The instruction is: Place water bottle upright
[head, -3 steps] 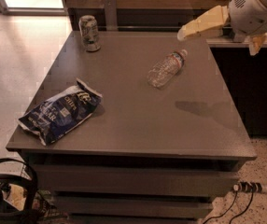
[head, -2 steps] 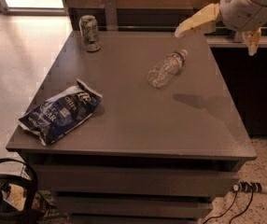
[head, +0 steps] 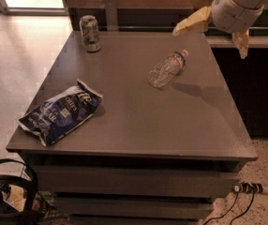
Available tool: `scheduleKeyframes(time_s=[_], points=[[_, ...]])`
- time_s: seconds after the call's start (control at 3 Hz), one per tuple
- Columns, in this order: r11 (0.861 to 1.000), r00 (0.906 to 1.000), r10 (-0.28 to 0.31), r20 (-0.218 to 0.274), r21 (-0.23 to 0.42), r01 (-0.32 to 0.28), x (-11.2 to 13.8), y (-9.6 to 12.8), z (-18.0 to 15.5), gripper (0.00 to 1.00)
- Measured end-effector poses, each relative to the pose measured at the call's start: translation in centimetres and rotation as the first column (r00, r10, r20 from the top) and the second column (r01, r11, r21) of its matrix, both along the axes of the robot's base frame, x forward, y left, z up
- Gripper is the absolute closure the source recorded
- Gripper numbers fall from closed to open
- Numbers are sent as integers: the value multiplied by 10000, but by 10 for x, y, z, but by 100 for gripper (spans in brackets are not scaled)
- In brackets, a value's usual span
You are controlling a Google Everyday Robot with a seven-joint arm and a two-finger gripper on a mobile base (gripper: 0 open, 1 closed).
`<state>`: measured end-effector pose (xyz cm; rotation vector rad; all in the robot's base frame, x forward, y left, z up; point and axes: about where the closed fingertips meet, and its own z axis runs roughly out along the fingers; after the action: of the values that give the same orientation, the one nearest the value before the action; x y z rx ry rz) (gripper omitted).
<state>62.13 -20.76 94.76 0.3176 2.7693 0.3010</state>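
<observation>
A robot's end effector [head: 209, 43] hangs above the far right corner of a dark grey surface [head: 138, 125], up and to the right of a water bottle [head: 168, 69] lying on its side. The pale, rounded arm [head: 237, 6] enters from the upper right corner of the view and angles down and to the left, ending in two yellowish fingers spread wide apart with nothing between them. One finger [head: 192, 25] reaches leftward above and just beyond the bottle's cap, and the other [head: 241, 42] points downward to the right of the bottle, past the edge of the surface. The clear, ribbed bottle rests on the right half of the surface, its white cap turned toward the far right corner and its base toward the middle, well apart from both fingers. A soft shadow [head: 202, 93] falls on the surface just to the right of the bottle. A silver drink can [head: 90, 33] stands upright well to the left of the bottle, near the far left corner. A crumpled dark blue snack bag [head: 61, 111] lies to the bottle's left and nearer the camera, close to the front left edge. On the floor, below and to the right of the bottle, a power strip [head: 249, 188] with trailing cables sits beside the base of the surface.
</observation>
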Motion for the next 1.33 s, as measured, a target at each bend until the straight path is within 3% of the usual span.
scheduleKeyframes(time_s=[0.33,0.67,1.0,1.33], points=[[9969,9978,-635,-193,451,643,23,0,-19,0],[9965,9973,-684,-251,461,695,25,1,-19,0],[9885,9848,-1388,-1047,461,1443,49,9,-31,0],[9738,9626,-2179,-1613,301,2255,63,18,-42,0]])
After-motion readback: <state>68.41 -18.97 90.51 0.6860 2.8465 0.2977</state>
